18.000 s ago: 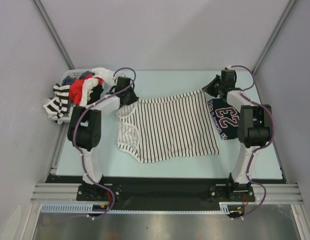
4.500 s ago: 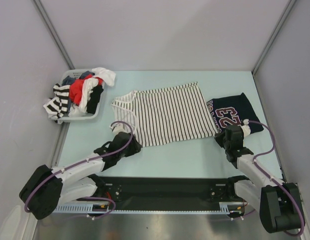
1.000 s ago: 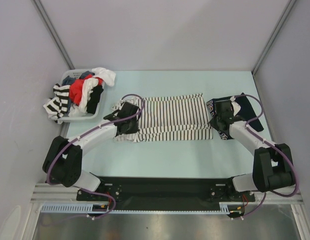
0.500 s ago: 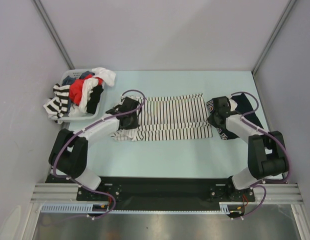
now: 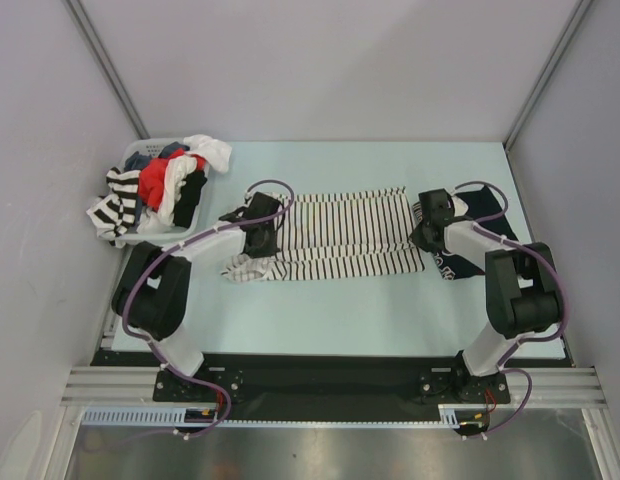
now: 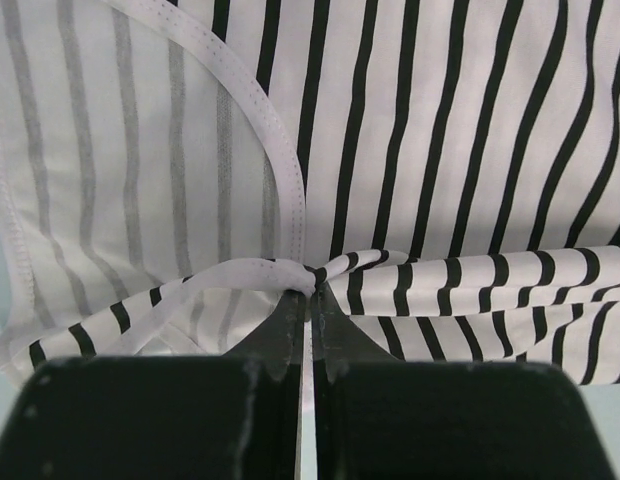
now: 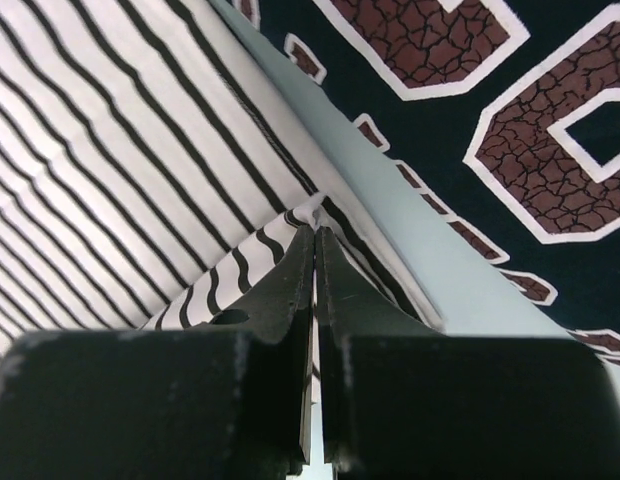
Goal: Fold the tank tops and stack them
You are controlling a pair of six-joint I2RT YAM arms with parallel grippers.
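there, mid-table: the white striped tank top [image 5: 340, 235], lying flat on the pale table [image 5: 340, 310], near edge doubled up over itself. at its left end, pinched shut on a strap and the folded hem, the left gripper [image 6: 310, 298]. at its right end, clamped tight on the folded corner, the right gripper [image 7: 315, 235]. just beside that corner, the navy jersey [image 7: 440, 130] with maroon numerals. far left, a basket [image 5: 160, 236] heaped with clothes [image 5: 165, 180].

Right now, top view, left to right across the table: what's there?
basket → left gripper → striped top → right gripper → jersey
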